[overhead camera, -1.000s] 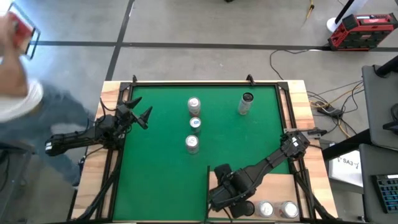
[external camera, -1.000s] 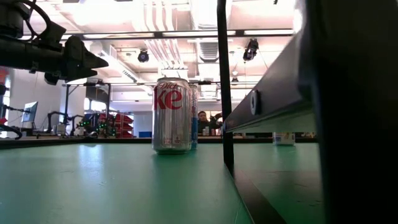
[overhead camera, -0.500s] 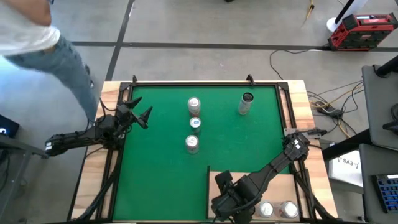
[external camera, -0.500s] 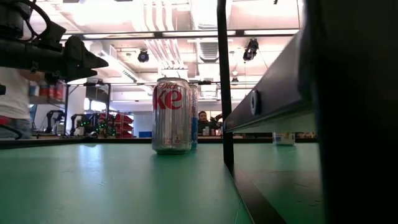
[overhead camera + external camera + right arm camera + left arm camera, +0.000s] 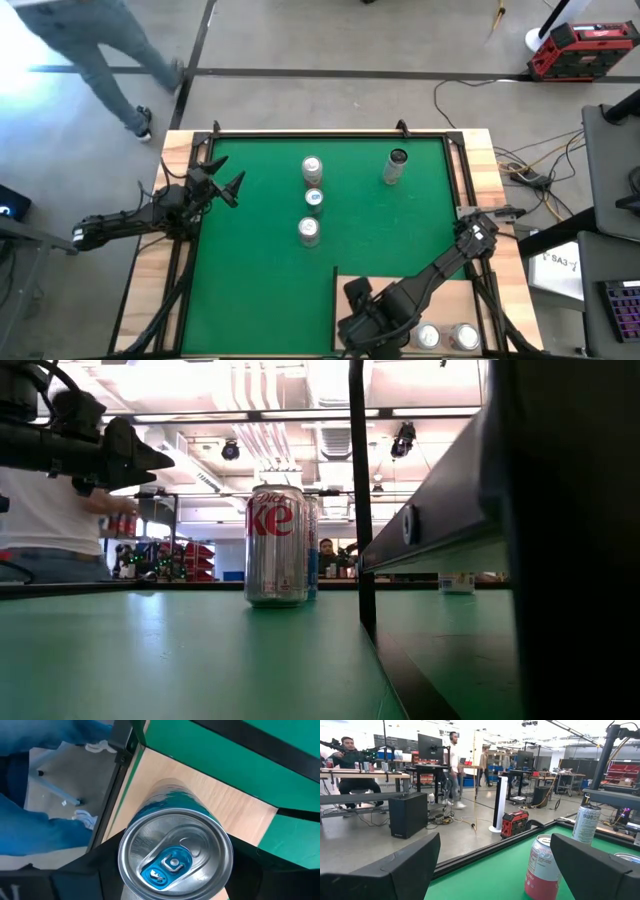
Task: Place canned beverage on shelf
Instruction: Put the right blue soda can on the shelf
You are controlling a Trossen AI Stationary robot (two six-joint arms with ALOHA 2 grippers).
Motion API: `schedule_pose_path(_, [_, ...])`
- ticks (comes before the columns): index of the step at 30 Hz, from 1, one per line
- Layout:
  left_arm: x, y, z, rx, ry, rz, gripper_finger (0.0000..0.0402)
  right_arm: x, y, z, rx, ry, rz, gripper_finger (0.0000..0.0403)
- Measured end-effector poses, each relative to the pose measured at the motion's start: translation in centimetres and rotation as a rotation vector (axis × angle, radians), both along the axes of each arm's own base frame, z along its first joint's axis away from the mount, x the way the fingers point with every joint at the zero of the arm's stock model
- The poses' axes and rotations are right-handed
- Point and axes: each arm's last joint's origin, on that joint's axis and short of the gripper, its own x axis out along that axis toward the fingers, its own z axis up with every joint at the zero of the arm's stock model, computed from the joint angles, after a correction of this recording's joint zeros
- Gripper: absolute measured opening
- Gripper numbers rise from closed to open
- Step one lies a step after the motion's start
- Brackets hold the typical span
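we are seeing a silver can with a blue pull tab (image 5: 175, 857) sitting between the two dark fingers (image 5: 75, 880) of the right gripper (image 5: 385, 338), which are closing on its sides. it is hanging over the pale flat wooden shelf with a dark edge (image 5: 445, 295) at the near right corner of the green mat (image 5: 260, 270); we cannot tell whether it is touching the wood. two more silver cans (image 5: 447, 337) are standing on the shelf just beside the gripper. three silver cans (image 5: 311, 199) are lining up mid-mat, and a taller dark-topped can (image 5: 394, 167) is standing toward the far right. the left gripper (image 5: 225, 185) is waiting at the mat's left edge, fingers spread wide and holding nothing. a person in jeans (image 5: 100, 50) is walking beyond the table.
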Motion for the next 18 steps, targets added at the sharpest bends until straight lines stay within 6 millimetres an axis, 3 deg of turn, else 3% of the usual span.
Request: schedule_pose_path(18, [0.0, 0.0, 0.0, 0.0, 0.0, 0.0, 0.0363, 0.41, 0.33, -0.94, 0.006, 0.024, -0.049, 0.0269])
